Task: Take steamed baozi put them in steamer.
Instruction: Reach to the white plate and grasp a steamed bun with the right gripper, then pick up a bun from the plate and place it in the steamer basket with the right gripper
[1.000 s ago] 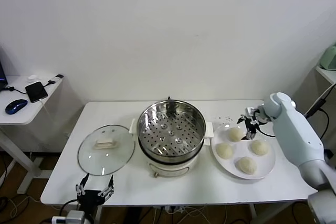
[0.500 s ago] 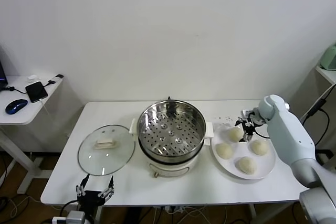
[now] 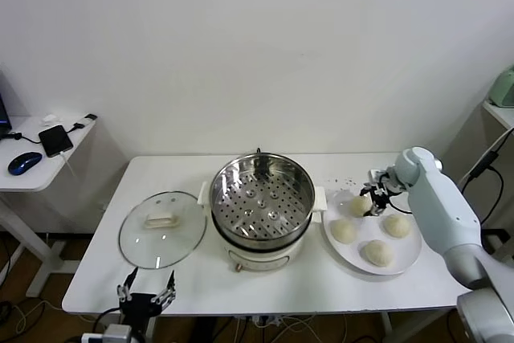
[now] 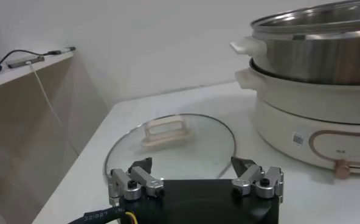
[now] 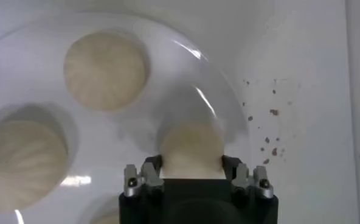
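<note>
- Lower now than a second ago, the right gripper [image 3: 372, 202] sits over the plate [image 3: 401, 259] at centre right, fingers [image 5: 151, 176] straddling the rear-left baozi [image 5: 191, 150].
- Three more baozi [image 3: 378, 252] lie beside it.
- Steamer [image 3: 263, 198] stands mid-frame, empty.
- Left gripper [image 4: 196, 180] waits lower left, jaws wide, by the glass lid [image 3: 162, 229].

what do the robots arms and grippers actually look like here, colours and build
The right arm is smooth, rounded pale blue-white casing with a ball-like joint. Its right gripper has a black body and silver metal fingers with visible screws. The left gripper matches: black block, silver fingers with dark pointed tips, plus a black cable bearing small white printed lettering.
</note>
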{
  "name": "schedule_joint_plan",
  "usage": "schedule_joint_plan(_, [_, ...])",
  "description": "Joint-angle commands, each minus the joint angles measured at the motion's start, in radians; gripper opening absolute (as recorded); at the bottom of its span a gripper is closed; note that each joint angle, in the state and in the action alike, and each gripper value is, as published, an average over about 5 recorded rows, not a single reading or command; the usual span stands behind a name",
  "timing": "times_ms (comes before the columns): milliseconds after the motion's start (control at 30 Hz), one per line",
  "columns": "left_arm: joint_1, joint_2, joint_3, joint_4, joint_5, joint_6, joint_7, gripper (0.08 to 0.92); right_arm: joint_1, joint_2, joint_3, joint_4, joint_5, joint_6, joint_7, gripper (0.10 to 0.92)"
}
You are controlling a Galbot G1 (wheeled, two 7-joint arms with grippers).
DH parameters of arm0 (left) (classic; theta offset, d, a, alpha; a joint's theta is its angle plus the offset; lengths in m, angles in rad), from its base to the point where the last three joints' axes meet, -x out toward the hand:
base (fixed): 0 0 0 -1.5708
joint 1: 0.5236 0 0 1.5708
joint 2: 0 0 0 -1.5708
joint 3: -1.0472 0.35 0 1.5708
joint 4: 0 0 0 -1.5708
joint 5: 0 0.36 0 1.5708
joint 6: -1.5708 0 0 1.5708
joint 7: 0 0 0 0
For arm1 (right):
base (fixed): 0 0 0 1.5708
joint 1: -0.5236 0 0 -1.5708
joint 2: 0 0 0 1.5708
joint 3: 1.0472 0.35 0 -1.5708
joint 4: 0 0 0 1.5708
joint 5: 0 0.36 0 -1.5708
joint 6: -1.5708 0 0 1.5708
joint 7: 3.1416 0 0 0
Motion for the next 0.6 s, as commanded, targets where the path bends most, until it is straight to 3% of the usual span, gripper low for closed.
schedule_joint_plan(33, [0.001, -0.001, 0.001, -0.001, 0.001, -0.001, -0.001, 0.823, 0.001, -0.024, -0.004, 0.045, 0.031, -0.011, -0.015, 0.561])
schedule_joint_plan(267, [-0.001, -0.002, 0.009, -0.001, 0.002, -0.007, -0.004, 0.823, 0.061, -0.092, -0.087, 0.149, 0.152, -0.067, -0.069, 0.463])
schedule_joint_plan(600, [-0.02, 0.0, 0.014, 0.003, 0.001, -0.013, -0.012, 0.823, 0.362, -0.103, -0.406, 0.192, 0.436, -0.195, -0.16, 0.455])
